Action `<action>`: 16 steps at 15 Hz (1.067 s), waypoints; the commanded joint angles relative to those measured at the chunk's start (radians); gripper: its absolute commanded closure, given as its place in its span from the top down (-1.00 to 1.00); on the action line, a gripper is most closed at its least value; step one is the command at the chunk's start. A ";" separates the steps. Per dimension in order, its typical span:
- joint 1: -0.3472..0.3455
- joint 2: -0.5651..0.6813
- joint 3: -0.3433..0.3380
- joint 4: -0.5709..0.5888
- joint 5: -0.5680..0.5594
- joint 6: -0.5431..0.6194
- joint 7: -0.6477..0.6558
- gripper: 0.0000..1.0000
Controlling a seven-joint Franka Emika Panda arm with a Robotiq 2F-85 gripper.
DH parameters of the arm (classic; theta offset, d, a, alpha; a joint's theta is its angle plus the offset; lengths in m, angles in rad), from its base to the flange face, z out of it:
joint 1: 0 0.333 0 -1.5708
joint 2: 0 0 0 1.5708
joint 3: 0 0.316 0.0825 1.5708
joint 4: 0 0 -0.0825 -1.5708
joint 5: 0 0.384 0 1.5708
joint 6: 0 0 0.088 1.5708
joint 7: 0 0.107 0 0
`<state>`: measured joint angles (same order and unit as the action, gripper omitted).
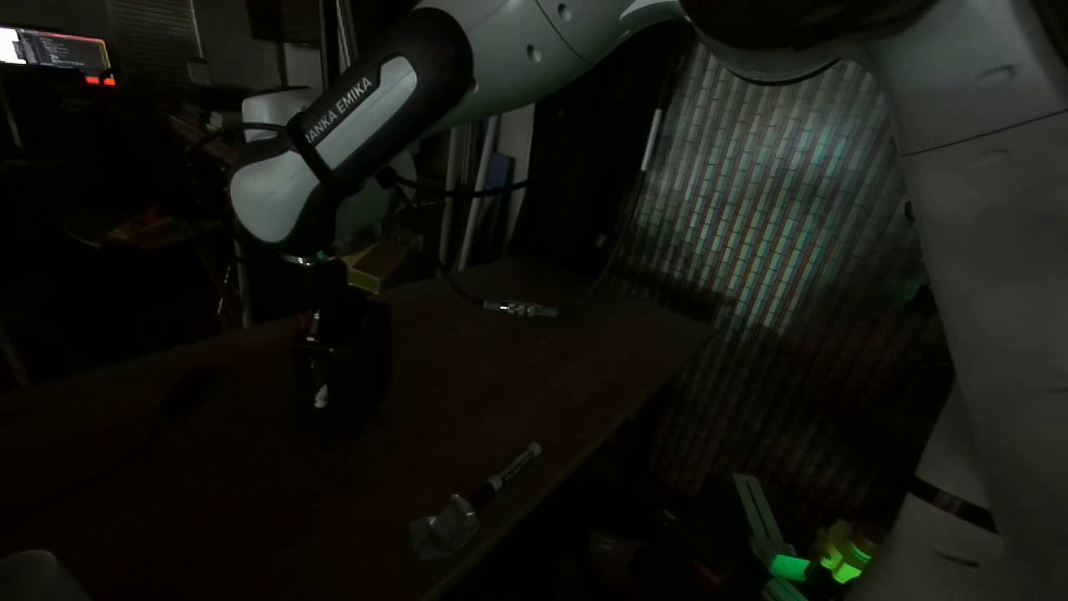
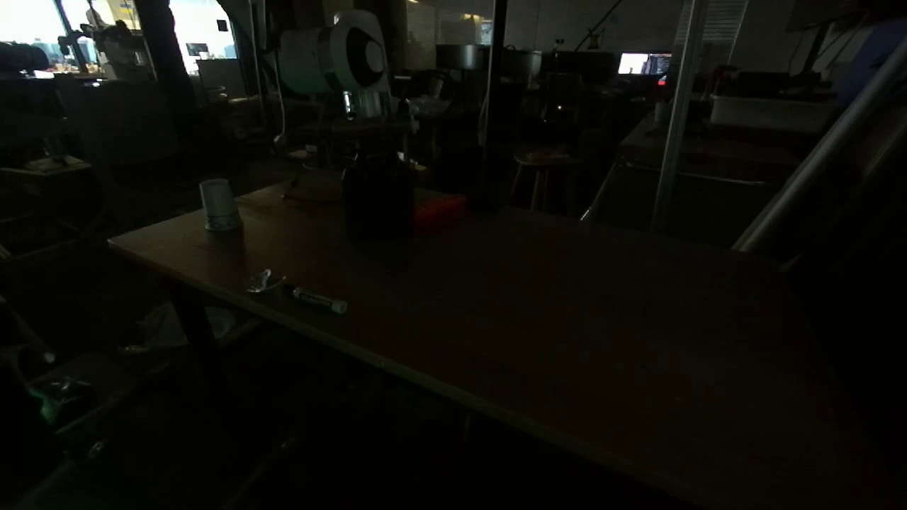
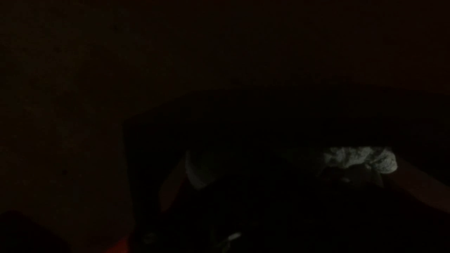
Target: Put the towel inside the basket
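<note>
The scene is very dark. My gripper [image 1: 342, 388] points down over the table in both exterior views, a black mass [image 2: 379, 202] whose fingers do not show. A pale crumpled thing, likely the towel [image 3: 362, 160], shows at the right in the wrist view, partly behind a black band. A small pale patch also shows beside the gripper in an exterior view. A black frame-like shape spans the wrist view; I cannot tell whether it is the basket or the gripper itself. The basket cannot be made out surely. Whether the jaws are open or shut is hidden.
The brown table [image 1: 501, 367] holds a marker [image 2: 320, 299] and crumpled clear plastic [image 2: 262, 282] near one edge. A pale cup [image 2: 221, 205] stands near a corner. A red object [image 2: 441, 211] lies beside the gripper. A cable connector [image 1: 521, 309] lies at the back.
</note>
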<state>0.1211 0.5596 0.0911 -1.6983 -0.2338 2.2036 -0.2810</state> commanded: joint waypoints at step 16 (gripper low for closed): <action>0.019 -0.459 0.059 -0.392 0.191 0.191 0.234 -1.00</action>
<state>0.1271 0.2257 0.1428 -1.9530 -0.0766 2.3144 -0.1145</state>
